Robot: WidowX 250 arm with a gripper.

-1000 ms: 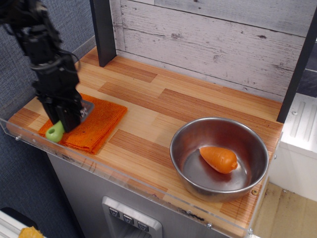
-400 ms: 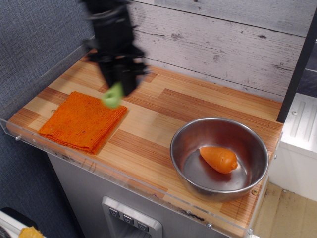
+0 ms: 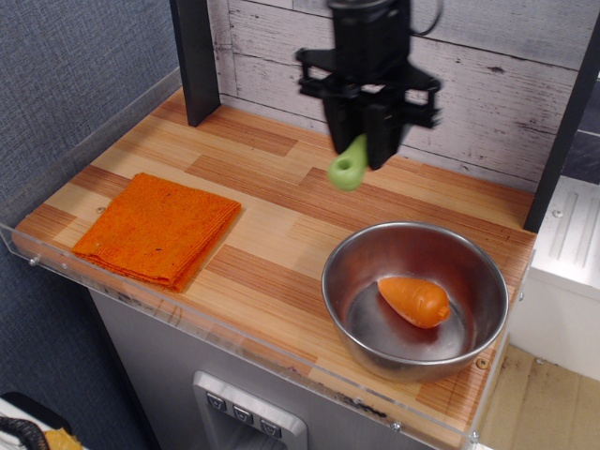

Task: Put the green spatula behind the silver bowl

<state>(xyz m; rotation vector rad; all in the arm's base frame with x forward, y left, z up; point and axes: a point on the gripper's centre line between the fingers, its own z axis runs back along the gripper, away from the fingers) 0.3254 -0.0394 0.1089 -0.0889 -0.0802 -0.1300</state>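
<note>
I'm seeing the gripper [image 3: 366, 141] clamping the green spatula [image 3: 348, 165], handle hanging down, above the wooden counter [image 3: 281, 216] behind the silver bowl [image 3: 415, 296]. 1 orange carrot [image 3: 413, 300] is lying in that bowl.

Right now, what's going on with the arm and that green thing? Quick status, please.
Gripper shut on green spatula, carried above the wooden counter. Silver bowl front right, toy carrot inside. Strip behind the bowl looks free.
</note>
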